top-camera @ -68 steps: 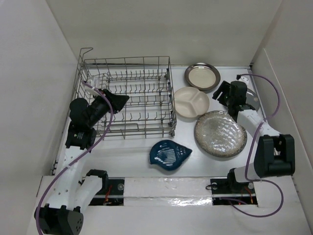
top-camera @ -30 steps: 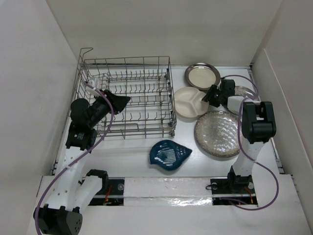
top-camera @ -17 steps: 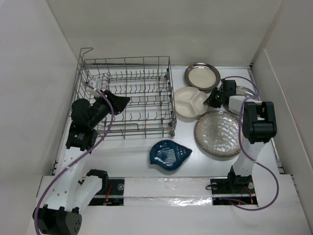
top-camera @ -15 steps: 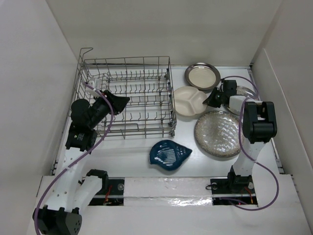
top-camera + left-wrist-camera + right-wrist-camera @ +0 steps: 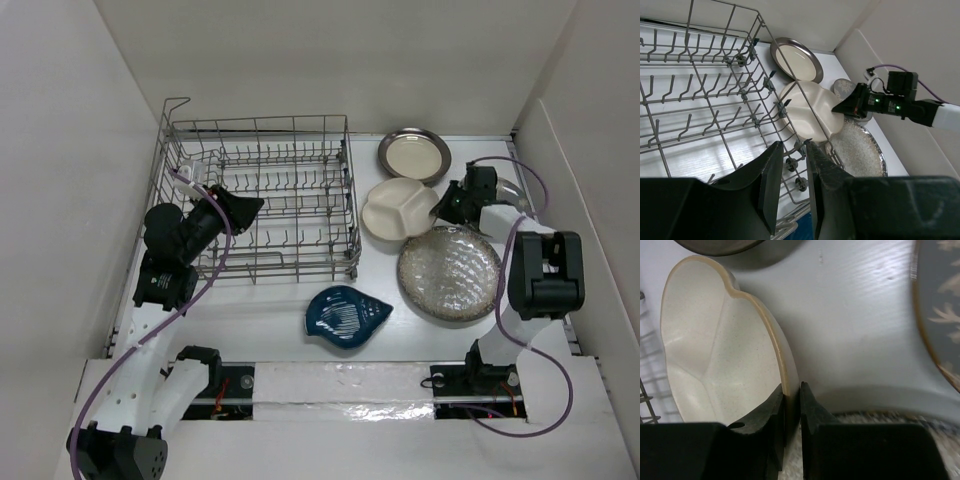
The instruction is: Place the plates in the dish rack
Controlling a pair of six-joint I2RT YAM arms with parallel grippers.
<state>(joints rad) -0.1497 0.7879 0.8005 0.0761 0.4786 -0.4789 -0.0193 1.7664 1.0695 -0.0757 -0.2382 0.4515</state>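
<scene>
Right pincer (image 5: pixel 792 390) clamped on the rim of a cream divided plate (image 5: pixel 715 355), tilted up from the tabletop (image 5: pixel 865 315).
Thin edge grip: it could slip onto the speckled plate (image 5: pixel 450 272) beneath the pincer.

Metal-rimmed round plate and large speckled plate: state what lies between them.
In the top view, the cream three-compartment plate, gripped by the right pincer, sits between them.

Grey floral plate (image 5: pixel 941 295) mostly off-frame
</scene>
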